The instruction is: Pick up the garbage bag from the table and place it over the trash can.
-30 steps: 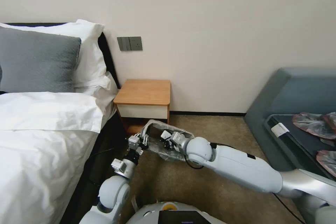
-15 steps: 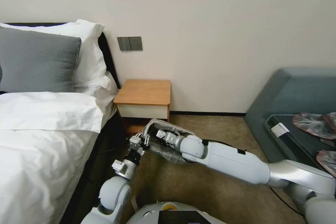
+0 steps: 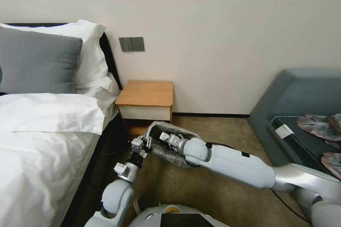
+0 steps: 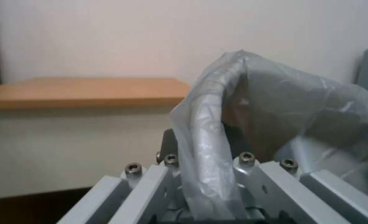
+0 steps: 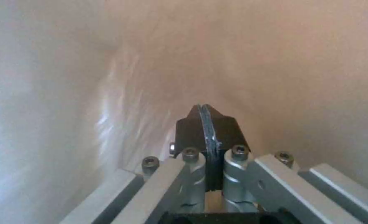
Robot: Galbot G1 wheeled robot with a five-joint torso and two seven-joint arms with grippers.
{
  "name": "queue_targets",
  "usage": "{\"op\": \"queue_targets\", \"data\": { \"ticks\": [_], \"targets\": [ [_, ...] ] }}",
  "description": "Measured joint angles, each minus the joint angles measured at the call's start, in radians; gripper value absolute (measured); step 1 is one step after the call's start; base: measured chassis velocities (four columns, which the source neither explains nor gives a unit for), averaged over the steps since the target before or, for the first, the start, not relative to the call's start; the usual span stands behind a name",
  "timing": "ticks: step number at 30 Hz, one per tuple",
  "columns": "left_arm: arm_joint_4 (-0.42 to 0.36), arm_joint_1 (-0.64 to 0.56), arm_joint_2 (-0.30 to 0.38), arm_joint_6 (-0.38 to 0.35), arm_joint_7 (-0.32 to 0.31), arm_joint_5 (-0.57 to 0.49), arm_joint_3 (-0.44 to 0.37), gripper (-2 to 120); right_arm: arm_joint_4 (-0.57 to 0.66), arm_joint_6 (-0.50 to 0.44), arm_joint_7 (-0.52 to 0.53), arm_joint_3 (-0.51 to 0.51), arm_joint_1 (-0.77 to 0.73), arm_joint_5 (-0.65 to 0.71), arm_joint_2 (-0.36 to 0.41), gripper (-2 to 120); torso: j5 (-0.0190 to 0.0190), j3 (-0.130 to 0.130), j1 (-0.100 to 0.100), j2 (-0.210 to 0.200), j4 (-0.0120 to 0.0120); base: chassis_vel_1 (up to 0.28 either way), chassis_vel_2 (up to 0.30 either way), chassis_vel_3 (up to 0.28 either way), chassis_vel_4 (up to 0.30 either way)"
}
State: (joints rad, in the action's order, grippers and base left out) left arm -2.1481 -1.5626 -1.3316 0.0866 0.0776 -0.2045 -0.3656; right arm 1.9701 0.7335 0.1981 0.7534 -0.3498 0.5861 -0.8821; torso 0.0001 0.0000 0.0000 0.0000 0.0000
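Right arm (image 3: 166, 138) deeper inside garbage bag (image 3: 167, 154)

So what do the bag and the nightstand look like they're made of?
The garbage bag looks like thin translucent grey plastic film: crinkled, glossy. The nightstand seems wood or wood-look laminate, matte orange-brown top over a white drawer front; the exact material stays unclear.

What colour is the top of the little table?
Orange-brown wood, on the table; the head view shows it best.

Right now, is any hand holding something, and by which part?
The left hand pinches the garbage bag by its rolled rim. The right hand, shut, is inside the bag, gripping nothing visible.
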Motion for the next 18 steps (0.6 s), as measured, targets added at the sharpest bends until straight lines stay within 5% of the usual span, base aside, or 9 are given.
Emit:
{"op": "queue_targets", "data": {
  "ticks": [7, 12, 18],
  "targets": [
    [0.078, 0.013, -0.013, 0.016, -0.026, -0.024, -0.008, 7, 0.084, -0.002, 0.040, -0.051, -0.026, 0.117, 0.057, 0, -0.0001, 0.000, 0.000, 0.000, 0.0000, 0.000, 0.000, 0.000, 0.000],
    [0.100, 0.021, -0.018, 0.010, -0.051, -0.062, -0.004, 7, 0.165, -0.010, 0.148, -0.118, -0.101, 0.349, 0.084, 0, 0.0000, 0.000, 0.000, 0.000, 0.0000, 0.000, 0.000, 0.000, 0.000],
    [0.129, 0.034, -0.020, -0.025, -0.098, -0.133, -0.002, 7, 0.288, -0.069, 0.218, -0.314, -0.243, 0.498, 0.134, 0, -0.0001, 0.000, 0.000, 0.000, 0.0002, 0.000, 0.000, 0.000, 0.000]
  ]
}}
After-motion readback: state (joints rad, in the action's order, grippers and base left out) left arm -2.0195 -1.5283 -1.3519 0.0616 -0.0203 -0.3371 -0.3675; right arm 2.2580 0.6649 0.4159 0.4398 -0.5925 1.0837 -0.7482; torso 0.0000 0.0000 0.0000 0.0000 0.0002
